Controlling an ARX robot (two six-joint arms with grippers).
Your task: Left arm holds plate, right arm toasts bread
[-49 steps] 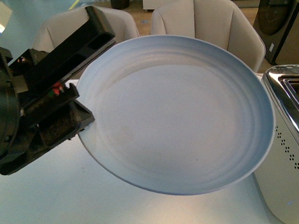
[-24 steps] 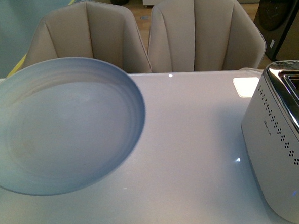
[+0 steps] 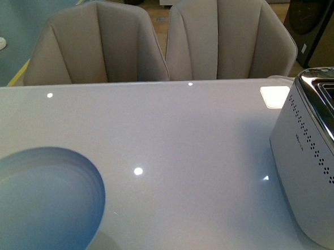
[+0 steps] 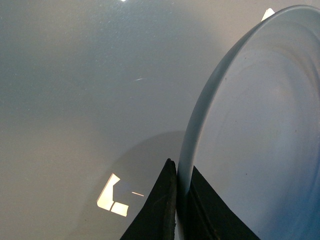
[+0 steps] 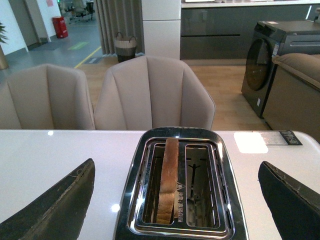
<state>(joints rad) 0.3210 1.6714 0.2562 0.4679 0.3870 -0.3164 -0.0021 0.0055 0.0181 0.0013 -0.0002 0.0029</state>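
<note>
The left gripper (image 4: pixel 177 200) pinches the plate (image 4: pixel 260 130) rim tight between its flat jaws, holding it low above the table (image 3: pixel 184 135). Only the right wrist view shows the right gripper (image 5: pixel 175 200) spread wide and empty above the toaster (image 5: pixel 180 185), with the bread (image 5: pixel 167 180) standing in one slot.

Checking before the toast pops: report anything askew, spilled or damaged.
Nothing stands out. The bread stands upright in one slot of the toaster, the plate is empty, pinched at its rim by the left gripper, and no spills show.
</note>
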